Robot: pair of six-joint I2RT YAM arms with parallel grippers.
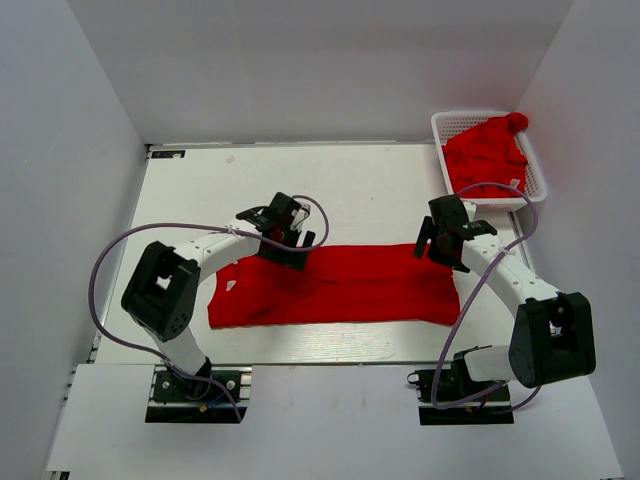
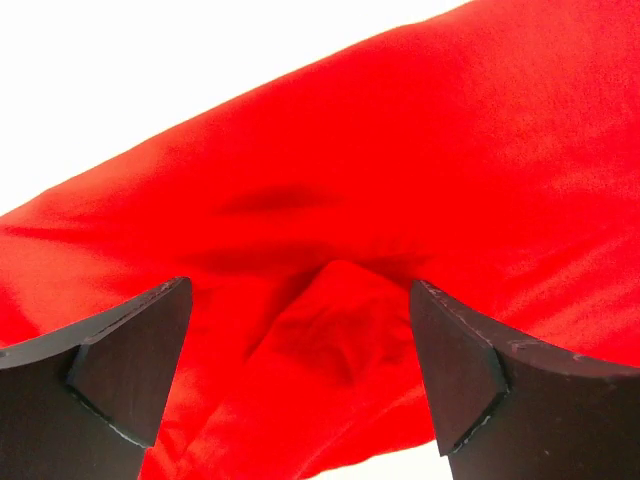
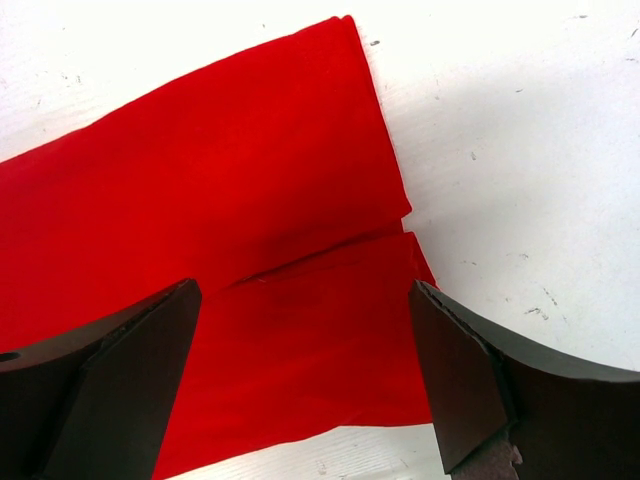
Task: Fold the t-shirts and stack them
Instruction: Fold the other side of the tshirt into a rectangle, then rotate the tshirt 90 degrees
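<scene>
We see a white table (image 1: 350, 190) that fills the middle of the top view. On its lower half lies a red t-shirt (image 1: 340, 285), folded to a long flat band that reaches from the lower left to the right of centre. In the upper right corner stands a white basket (image 1: 438, 135), and inside it lies a crumpled heap of red t-shirts (image 1: 485, 155).

The left gripper (image 1: 290, 250) is at the upper left edge of the band. In its wrist view the left gripper (image 2: 300, 350) is wide open. The two dark fingers (image 2: 130, 360) stand far from each other, and between them a small peak of red cloth (image 2: 335, 320) rises. We see no finger pressing on it, so nothing is held.

The right gripper (image 1: 432, 240) is at the upper right corner of the band. In its wrist view the right gripper (image 3: 300, 360) is also wide open and holds nothing. Below it we see the right end of the t-shirt (image 3: 200, 220), where two layers meet in a dark seam.

A small white label (image 1: 232, 287) shows near the left end of the band.
</scene>
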